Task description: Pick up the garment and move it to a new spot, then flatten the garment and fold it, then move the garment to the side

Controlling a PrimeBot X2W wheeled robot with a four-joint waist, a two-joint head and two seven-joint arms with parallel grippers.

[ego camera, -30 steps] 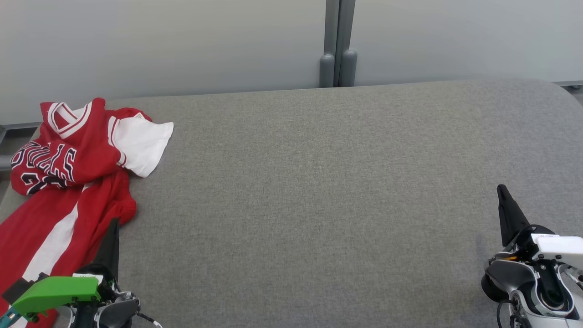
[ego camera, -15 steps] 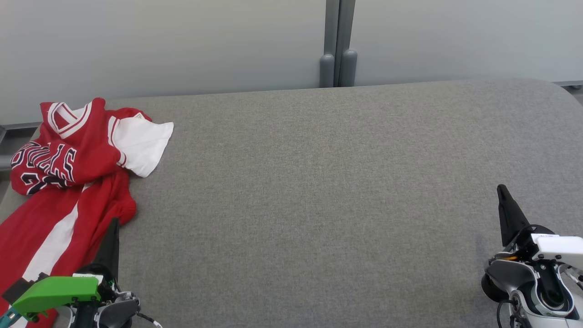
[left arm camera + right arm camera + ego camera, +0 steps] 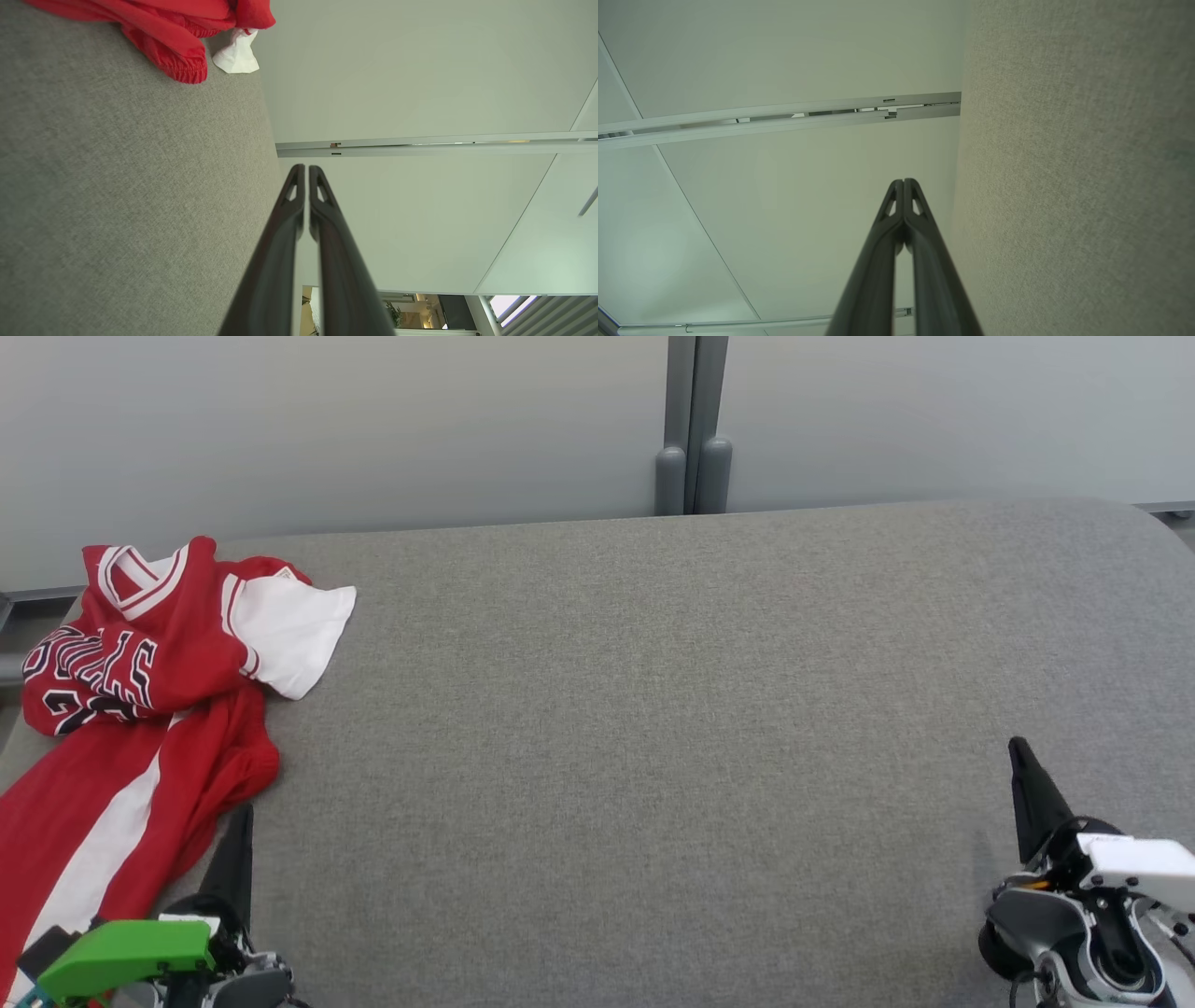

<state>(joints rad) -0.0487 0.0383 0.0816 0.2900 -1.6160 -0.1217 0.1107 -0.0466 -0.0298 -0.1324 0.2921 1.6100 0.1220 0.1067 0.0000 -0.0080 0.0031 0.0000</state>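
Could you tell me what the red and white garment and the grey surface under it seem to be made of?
Red and white jersey garment: thin, soft knit, probably synthetic; it crumples and drapes in folds. Grey surface: matte woven fabric covering, with a fine speckled weave.

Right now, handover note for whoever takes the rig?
Left gripper: shut, empty, low over the table beside the jersey's near edge, apparently not touching it.
Right gripper: shut, empty, at the table's near right, far from the jersey.
Jersey: red and white, bunched at the table's far left, one white sleeve lying out to the right.
Done: nothing that shows; the jersey is neither flat nor folded.
Left: pick it up, move it to a new spot, flatten, fold, set aside.
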